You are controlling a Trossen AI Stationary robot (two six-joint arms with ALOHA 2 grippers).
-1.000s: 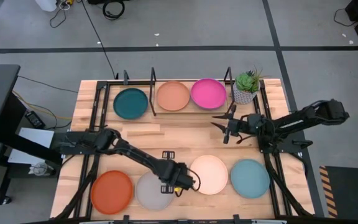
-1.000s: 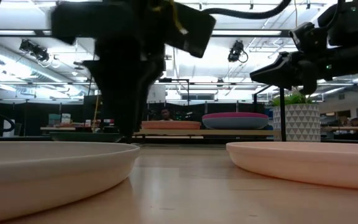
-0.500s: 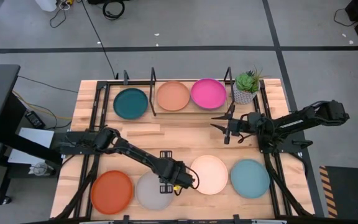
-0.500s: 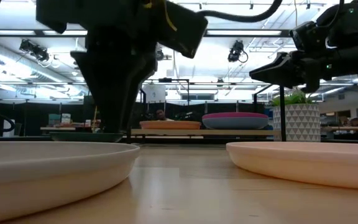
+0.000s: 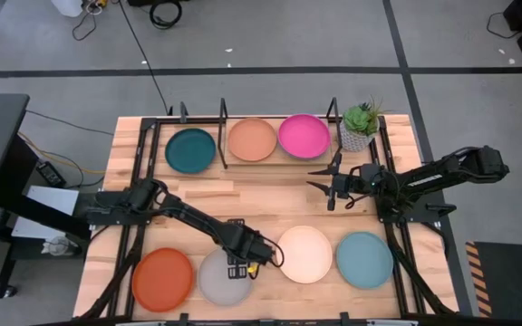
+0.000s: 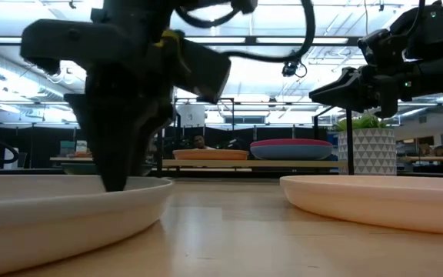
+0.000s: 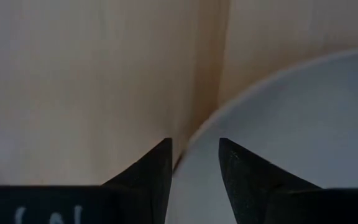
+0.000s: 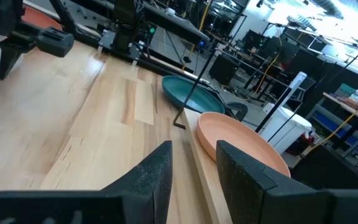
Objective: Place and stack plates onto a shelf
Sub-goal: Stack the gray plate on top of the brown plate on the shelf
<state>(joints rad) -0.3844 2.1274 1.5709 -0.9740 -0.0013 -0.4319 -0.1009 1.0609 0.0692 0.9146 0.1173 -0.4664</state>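
My left gripper [image 5: 240, 263] hangs low over the grey plate [image 5: 220, 281] near the table's near edge, fingers pointing down and open. In the left wrist view its fingers [image 7: 196, 149] stand on either side of the plate's rim [image 7: 204, 121], one over the wood and one over the plate. The orange plate [image 5: 163, 279], cream plate [image 5: 304, 254] and light teal plate [image 5: 364, 260] lie flat in the same row. On the shelf [image 5: 223, 136] sit the peach-tan [image 5: 253, 139] and magenta [image 5: 304, 136] plates; the dark teal plate lies on the table left of the shelf. My right gripper [image 5: 320, 181] hovers open in front of the shelf. My left gripper comes at the grey plate's rim on its far right side [image 6: 118, 183] from above, one finger outside the rim and one inside. I cannot tell whether the fingers touch it. The plate lies flat on the table.
A small potted plant [image 5: 361, 122] stands at the shelf's right end, close behind my right gripper. Bare wood [image 5: 270, 195] lies between the shelf and the near row of plates. Thin black divider posts [image 5: 223, 113] rise from the shelf.
My left gripper has moved toward the table's left, from the gap between the grey and cream plates to the grey plate's rim, and has come down until its fingertips are level with that rim. The plates have stayed where they were.
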